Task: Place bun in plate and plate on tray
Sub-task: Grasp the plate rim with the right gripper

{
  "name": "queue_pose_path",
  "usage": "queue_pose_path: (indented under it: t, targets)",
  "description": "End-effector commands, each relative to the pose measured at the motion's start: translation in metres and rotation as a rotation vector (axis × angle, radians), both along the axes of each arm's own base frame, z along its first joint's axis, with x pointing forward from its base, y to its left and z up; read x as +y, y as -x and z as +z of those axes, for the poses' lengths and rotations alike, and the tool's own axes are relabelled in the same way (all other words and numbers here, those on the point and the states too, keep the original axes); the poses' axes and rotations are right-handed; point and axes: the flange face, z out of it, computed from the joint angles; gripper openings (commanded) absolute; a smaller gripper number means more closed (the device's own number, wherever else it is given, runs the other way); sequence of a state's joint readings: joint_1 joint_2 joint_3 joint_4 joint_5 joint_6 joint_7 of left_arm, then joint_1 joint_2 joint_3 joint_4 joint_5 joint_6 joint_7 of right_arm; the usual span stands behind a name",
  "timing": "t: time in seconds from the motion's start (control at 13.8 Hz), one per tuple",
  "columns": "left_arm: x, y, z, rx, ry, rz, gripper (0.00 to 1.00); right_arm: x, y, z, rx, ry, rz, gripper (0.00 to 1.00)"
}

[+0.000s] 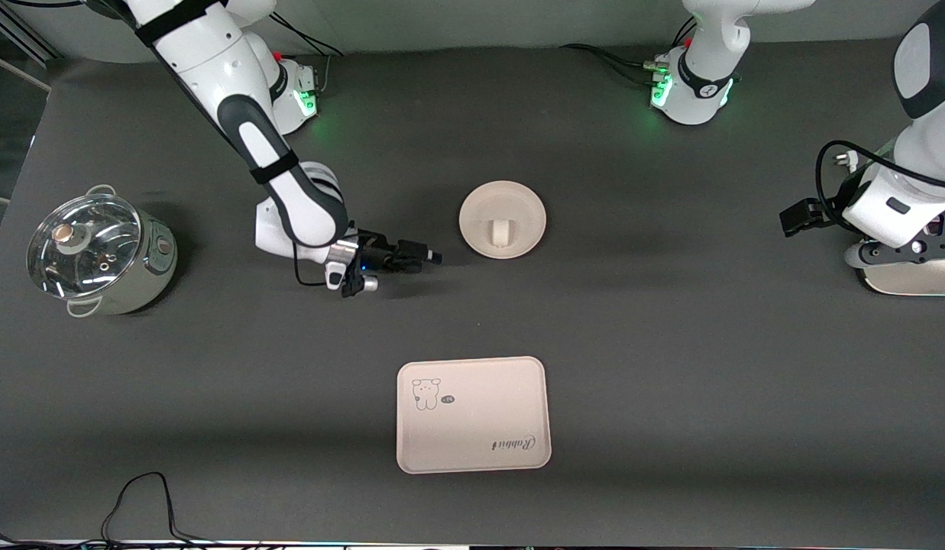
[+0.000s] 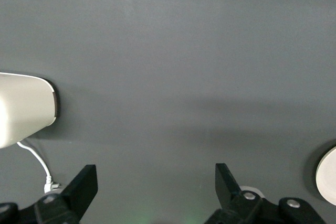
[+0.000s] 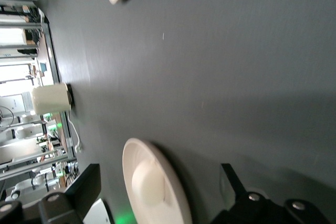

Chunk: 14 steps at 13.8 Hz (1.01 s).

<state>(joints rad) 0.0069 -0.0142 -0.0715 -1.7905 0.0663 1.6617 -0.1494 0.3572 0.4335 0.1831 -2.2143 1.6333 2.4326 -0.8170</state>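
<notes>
bun (image 1: 500, 231) sits in plate (image 1: 503, 218), mid-table | tray (image 1: 473, 414) holds nothing, nearer the front camera than plate | right gripper (image 1: 434, 258) spread wide, low beside plate | left gripper (image 2: 156, 184) spread wide, waiting at its table end

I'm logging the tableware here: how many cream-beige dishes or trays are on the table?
2. The round cream-beige plate lies mid-table holding the small white bun; the rectangular cream-beige tray lies nearer the front camera.

White arms, grey joints, black cables, green base lights
</notes>
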Motion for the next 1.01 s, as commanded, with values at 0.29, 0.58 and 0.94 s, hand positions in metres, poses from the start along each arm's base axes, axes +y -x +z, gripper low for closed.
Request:
queue_pose_path:
  t: [0.29,0.58,0.94]
  targets:
    - [0.045,-0.003,0.020,-0.015,0.021,0.018,1.00,0.061,0.092,0.026,-0.040,0.243,-0.017,1.00]
    - [0.046,-0.002,0.017,0.009,0.055,0.034,1.00,0.088,0.125,0.023,-0.063,0.328,-0.025,1.00]
    - [0.041,0.001,0.025,0.019,0.055,0.013,1.00,0.118,0.129,0.010,-0.092,0.399,-0.067,0.92]
